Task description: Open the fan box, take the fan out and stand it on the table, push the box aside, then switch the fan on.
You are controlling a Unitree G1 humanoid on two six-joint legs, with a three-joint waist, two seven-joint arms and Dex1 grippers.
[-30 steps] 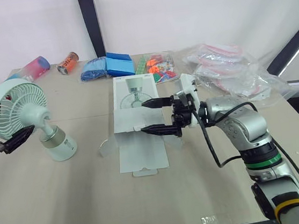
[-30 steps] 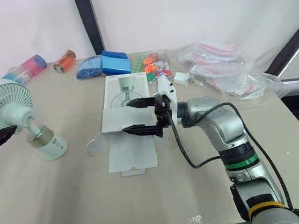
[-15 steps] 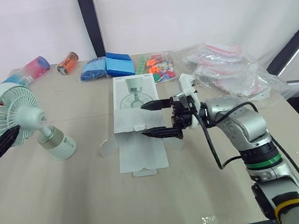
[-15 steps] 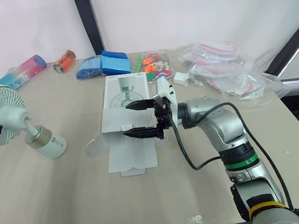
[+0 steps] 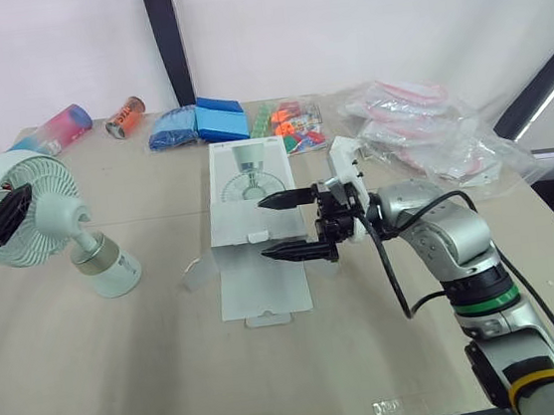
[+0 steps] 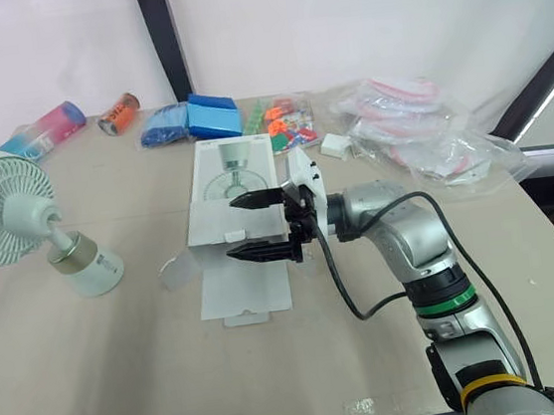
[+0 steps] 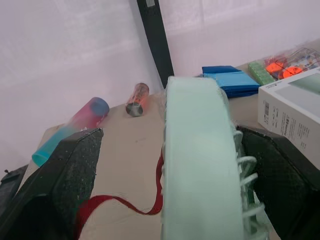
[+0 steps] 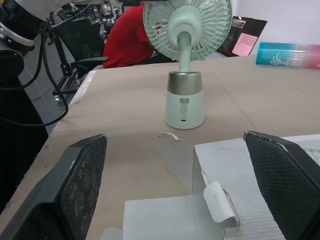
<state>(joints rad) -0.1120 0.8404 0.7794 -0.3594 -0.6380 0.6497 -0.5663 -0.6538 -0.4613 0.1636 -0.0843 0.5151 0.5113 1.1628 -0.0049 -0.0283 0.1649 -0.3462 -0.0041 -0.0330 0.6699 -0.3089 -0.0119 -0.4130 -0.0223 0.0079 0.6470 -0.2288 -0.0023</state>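
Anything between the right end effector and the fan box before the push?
Nothing visible. The right end effector, fingers open, is directly over the fan box's opened end. The fan stands off to the robot's left, out of the way.

- The head cam's two eyes sit high, facing forward and down over the table [image 5: 127, 385]. They're side by side, so both get the same fan [image 5: 32, 210] and box [image 5: 249, 226], just a bit offset.
- The left wrist cam is right up by the fan's head, seeing it edge-on and facing the back of the table. A box corner is in shot too.
- The right wrist cam sits low just over the box, looking across the table at the fan, well apart from it.
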